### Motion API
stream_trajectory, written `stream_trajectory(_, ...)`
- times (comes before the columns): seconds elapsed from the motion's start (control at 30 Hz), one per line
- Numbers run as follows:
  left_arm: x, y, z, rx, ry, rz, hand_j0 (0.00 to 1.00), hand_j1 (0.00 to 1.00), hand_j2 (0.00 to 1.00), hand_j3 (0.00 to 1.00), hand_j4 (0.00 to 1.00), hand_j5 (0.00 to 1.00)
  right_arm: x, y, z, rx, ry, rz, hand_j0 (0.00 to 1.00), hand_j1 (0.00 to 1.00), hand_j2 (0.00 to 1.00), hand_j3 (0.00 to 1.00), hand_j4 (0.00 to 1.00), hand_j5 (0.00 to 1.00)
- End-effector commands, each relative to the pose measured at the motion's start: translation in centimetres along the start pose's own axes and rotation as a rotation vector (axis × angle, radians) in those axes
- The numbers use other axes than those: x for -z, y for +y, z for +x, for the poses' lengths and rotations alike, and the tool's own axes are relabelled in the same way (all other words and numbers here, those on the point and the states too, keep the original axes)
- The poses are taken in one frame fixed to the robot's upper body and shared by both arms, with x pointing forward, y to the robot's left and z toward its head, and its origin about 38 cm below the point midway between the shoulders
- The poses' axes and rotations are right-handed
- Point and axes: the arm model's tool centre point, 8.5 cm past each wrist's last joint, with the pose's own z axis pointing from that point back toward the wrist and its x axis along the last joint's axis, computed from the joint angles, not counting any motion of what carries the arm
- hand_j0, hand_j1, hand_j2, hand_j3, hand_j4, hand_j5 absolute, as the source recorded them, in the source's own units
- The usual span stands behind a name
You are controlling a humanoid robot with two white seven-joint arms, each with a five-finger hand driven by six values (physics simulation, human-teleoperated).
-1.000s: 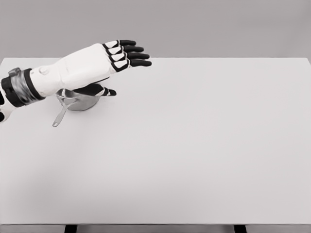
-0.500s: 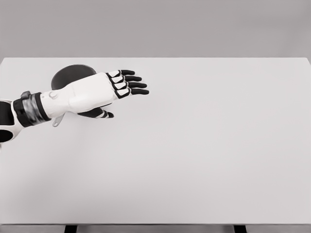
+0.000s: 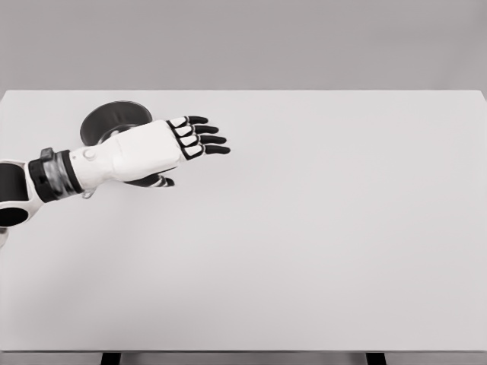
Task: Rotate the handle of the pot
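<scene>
A small metal pot [image 3: 110,119] sits on the white table [image 3: 304,228] at the back left. Only its dark far rim shows behind my left hand [image 3: 194,148]. Most of the pot's body is covered by my palm and forearm, and a sliver of its handle [image 3: 88,194] pokes out below my wrist. My left hand lies flat above the pot's near side, fingers stretched out to the right and thumb tucked below, holding nothing. My right arm is out of view.
The table's back edge [image 3: 243,91] runs just behind the pot. Dark table legs [image 3: 110,358] show at the bottom edge.
My left hand has sunk lower and drawn back to the left. It now covers most of the pot's body and handle, while the pot's far rim has come into view.
</scene>
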Motion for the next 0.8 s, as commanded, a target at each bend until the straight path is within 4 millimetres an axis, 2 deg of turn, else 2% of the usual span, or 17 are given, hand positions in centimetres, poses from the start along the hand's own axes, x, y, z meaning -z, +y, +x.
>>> stream_trajectory(0.0,-0.3,-0.3,-0.5,-0.004,0.018,-0.009,1.0,1.0,1.0,1.0,1.0,1.0,0.0,0.0,0.0,0.001,0.0,0.0,1.0,1.0,1.0,1.0,1.0,1.0)
stream_trajectory(0.07,-1.1,-1.1,-1.5,-0.026,0.058,-0.018,1.0,1.0,1.0,1.0,1.0,1.0,0.0,0.0,0.0,0.001,0.0,0.0,1.0,1.0,1.0,1.0,1.0,1.0)
stream_trajectory(0.27,-1.1,-1.2,-1.6,-0.031,0.061,-0.02,1.0,1.0,1.0,1.0,1.0,1.0,0.0,0.0,0.0,0.001,0.0,0.0,1.0,1.0,1.0,1.0,1.0,1.0)
stream_trajectory(0.4,-1.4,-2.0,-2.1,-0.033,0.083,-0.042,1.0,1.0,1.0,1.0,1.0,1.0,0.0,0.0,0.0,0.001,0.0,0.0,1.0,1.0,1.0,1.0,1.0,1.0)
stream_trajectory(0.5,-1.8,-3.4,-1.9,-0.051,0.093,-0.068,1.0,1.0,1.0,1.0,1.0,1.0,0.0,0.0,0.0,0.001,0.0,0.0,1.0,1.0,1.0,1.0,1.0,1.0)
stream_trajectory(0.77,-2.8,-4.4,-3.0,-0.073,0.137,-0.088,1.0,1.0,1.0,1.0,1.0,1.0,0.0,0.0,0.0,0.001,0.0,0.0,1.0,1.0,1.0,1.0,1.0,1.0)
